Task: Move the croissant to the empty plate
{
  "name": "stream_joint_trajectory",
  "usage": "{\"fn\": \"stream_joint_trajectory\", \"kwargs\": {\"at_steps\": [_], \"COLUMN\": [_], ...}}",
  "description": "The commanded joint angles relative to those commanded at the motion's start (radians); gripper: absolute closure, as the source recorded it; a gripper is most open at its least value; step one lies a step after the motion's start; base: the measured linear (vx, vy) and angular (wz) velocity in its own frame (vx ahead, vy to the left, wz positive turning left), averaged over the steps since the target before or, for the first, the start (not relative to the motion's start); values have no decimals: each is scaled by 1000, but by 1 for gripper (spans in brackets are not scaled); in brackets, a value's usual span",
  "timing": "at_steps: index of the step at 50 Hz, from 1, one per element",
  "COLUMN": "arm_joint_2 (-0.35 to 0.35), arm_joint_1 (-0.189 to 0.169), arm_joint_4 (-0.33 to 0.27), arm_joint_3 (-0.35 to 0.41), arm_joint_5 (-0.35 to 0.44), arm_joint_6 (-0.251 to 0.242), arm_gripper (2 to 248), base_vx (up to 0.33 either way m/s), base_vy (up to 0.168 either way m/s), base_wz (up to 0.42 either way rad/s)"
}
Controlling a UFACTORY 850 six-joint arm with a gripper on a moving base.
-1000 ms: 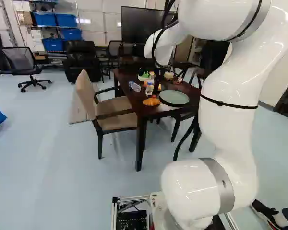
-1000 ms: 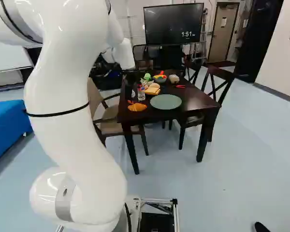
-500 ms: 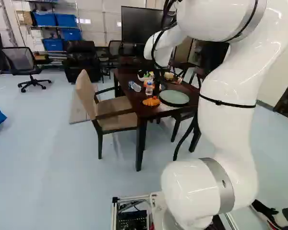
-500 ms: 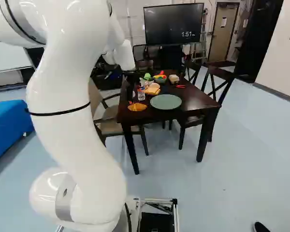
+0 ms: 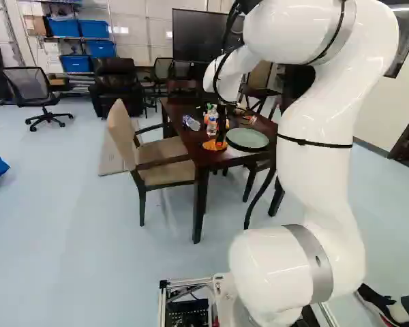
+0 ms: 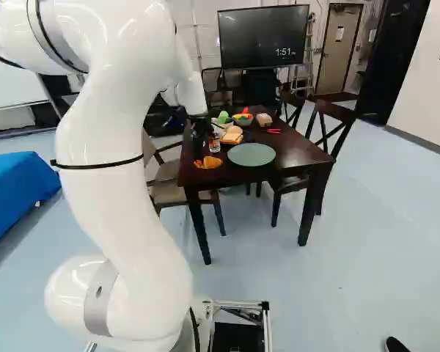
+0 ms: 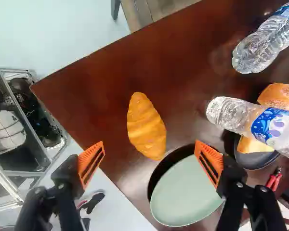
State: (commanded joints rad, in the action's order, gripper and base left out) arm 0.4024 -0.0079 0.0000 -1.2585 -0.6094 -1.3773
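In the left base view the gripper [image 5: 221, 129] hangs low above the croissant [image 5: 214, 146], which lies at the near left corner of the dark table [image 5: 208, 159]; the pale green plate [image 5: 247, 138] sits just to its right, and an upright bottle [image 5: 212, 125] rises beyond. The right base view bears this out: croissant near the table's left corner, plate to the right with nothing on it. The wrist view settles the tool's state: its fingers stand wide apart, released, with the croissant ahead between their lines and the plate's dark rim close beside one tapered end. I would judge it light, perhaps slightly yielding, its ridges giving the pads some purchase. The fat middle is the place to take it, pads closing across the narrow way, as they nearly line up to do; the tips would likely roll or slip out. Close gently, since a real one could crush or flake, and mind the plate's edge.
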Motion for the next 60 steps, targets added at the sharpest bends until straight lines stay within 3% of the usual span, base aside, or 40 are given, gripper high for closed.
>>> {"fn": "stream_joint_trajectory", "kwargs": {"at_steps": [11,42,43,53,54,58,60], "arm_joint_2": [33,33,33,33,33,33,33], "arm_joint_1": [0,0,0,0,0,0,0], "arm_joint_4": [0,0,0,0,0,0,0], "arm_joint_3": [-8,-8,-8,-8,-8,-8,-8], "arm_joint_5": [0,0,0,0,0,0,0], "arm_joint_6": [0,0,0,0,0,0,0], "arm_gripper": [3,6,19,32,44,44,56], "base_vx": [0,0,0,0,0,0,0], "base_vy": [0,0,0,0,0,0,0], "base_wz": [0,0,0,0,0,0,0]}}
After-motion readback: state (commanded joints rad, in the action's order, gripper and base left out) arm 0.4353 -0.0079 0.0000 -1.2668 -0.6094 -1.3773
